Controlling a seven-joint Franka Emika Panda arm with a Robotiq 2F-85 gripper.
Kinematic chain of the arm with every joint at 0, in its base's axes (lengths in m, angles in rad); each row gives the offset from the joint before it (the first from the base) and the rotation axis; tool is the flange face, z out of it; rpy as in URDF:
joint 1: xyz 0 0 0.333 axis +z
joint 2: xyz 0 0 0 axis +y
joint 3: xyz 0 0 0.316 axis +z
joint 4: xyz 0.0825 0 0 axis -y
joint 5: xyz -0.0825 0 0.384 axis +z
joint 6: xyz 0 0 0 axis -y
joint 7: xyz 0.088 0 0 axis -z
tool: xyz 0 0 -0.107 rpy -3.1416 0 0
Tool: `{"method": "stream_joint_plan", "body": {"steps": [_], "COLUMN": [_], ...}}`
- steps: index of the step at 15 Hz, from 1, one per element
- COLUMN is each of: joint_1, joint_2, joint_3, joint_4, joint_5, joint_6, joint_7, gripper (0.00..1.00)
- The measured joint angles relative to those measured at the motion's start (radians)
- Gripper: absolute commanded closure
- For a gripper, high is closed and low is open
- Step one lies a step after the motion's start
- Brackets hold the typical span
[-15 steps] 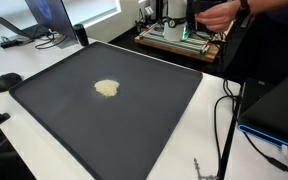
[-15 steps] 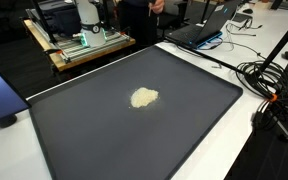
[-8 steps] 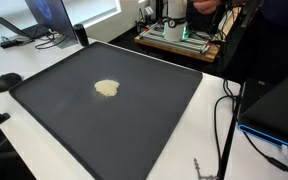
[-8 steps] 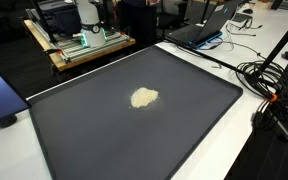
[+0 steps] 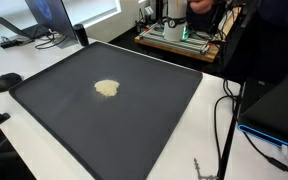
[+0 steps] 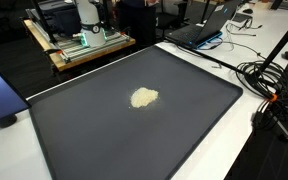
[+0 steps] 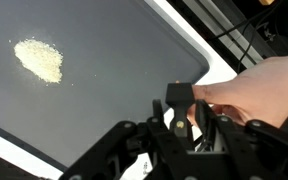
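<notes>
In the wrist view my gripper [image 7: 180, 108] stands over the near right corner of a large black mat [image 7: 94, 100]. Its two fingers are closing on the stem of a small black tool [image 7: 177, 92], whose blocky head sticks out beyond the fingertips. A person's hand [image 7: 254, 90] holds the same tool from the right. A small heap of pale beige grains [image 7: 39, 60] lies on the mat up to the left, well apart from the gripper. Both exterior views show the heap [image 5: 106, 88] [image 6: 144, 97] on the mat [image 5: 134, 125] [image 6: 114, 135], but not the gripper.
White table edges frame the mat. Cables [image 5: 224, 110] [image 6: 269, 80] trail beside it, a laptop [image 6: 209, 25] and a screen [image 5: 44, 20] stand at the corners, and a wooden cart with equipment [image 5: 179, 35] [image 6: 84, 40] is behind. A black mouse [image 5: 6, 80] lies by the mat.
The person's hand seen at the back of an exterior view a second ago has moved a little but is still there. The heap and mat have not moved.
</notes>
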Motion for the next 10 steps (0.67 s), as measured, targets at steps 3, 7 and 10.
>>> {"method": "stream_joint_plan", "body": {"steps": [3,7,10], "joint_1": [0.0,0.001,0.001], "joint_2": [0.0,0.001,0.001], "joint_3": [0.0,-0.001,-0.001], "joint_4": [0.0,0.001,0.002], "joint_5": [0.0,0.0,0.0], "joint_6": [0.0,0.0,0.0], "joint_7": [-0.008,-0.017,-0.018], "gripper": [1.0,0.97,0.97]}}
